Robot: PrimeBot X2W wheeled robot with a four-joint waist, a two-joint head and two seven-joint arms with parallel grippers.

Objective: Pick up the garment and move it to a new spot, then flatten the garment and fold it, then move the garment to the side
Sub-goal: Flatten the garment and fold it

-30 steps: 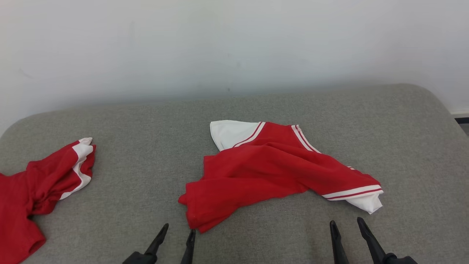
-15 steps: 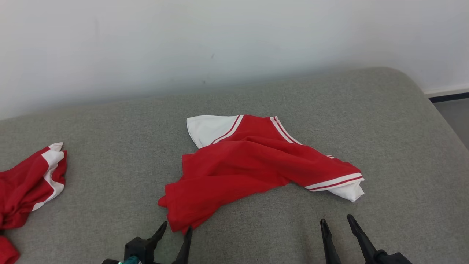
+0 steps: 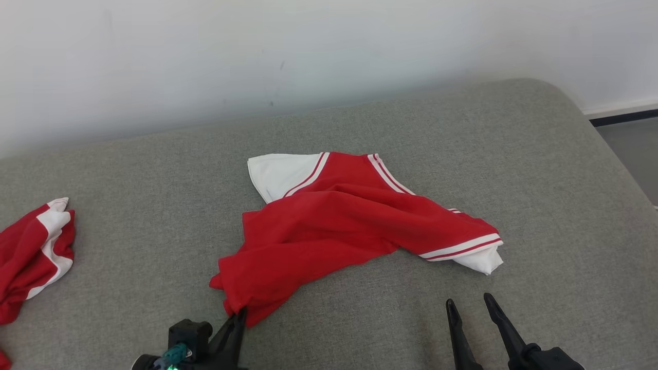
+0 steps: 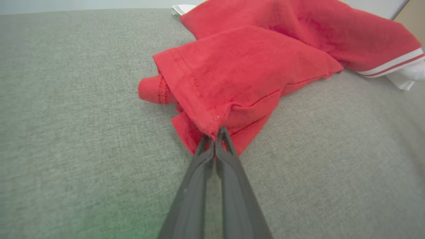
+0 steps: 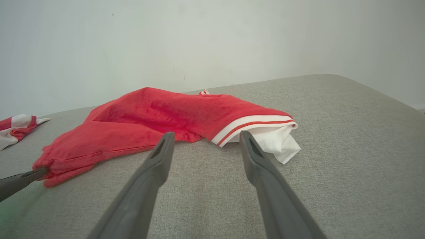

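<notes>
Nearest, at the bottom of the head view, the left pincer (image 3: 239,314) is clamped tight on the garment (image 3: 349,226); the left wrist view shows its two fingers pressed together with the red hem corner (image 4: 212,121) nipped and puckered between the tips; the rest of the cloth lies on the grey fabric surface (image 3: 128,174).

Level with it but well to the right, the right pincer (image 3: 469,300) stands wide and holds nothing, poised over bare fabric just short of the cloth.

From the held corner the garment runs away forward and to the right; its long axis slants across the surface from that near-left corner to the white cuff (image 3: 480,261) with its red and white stripes at the right end; that cuff lies just ahead of the right pincer and a little to its right, near but apart.

So, as I judge it, the left arm has one end and the right arm is plainly the nearer to the other; a lift from the left alone would drag the bulk sideways.

Farther back a white sleeve (image 3: 277,174) marks the garment's far-left edge; a second garment (image 3: 36,252) lies well apart at the left.
</notes>
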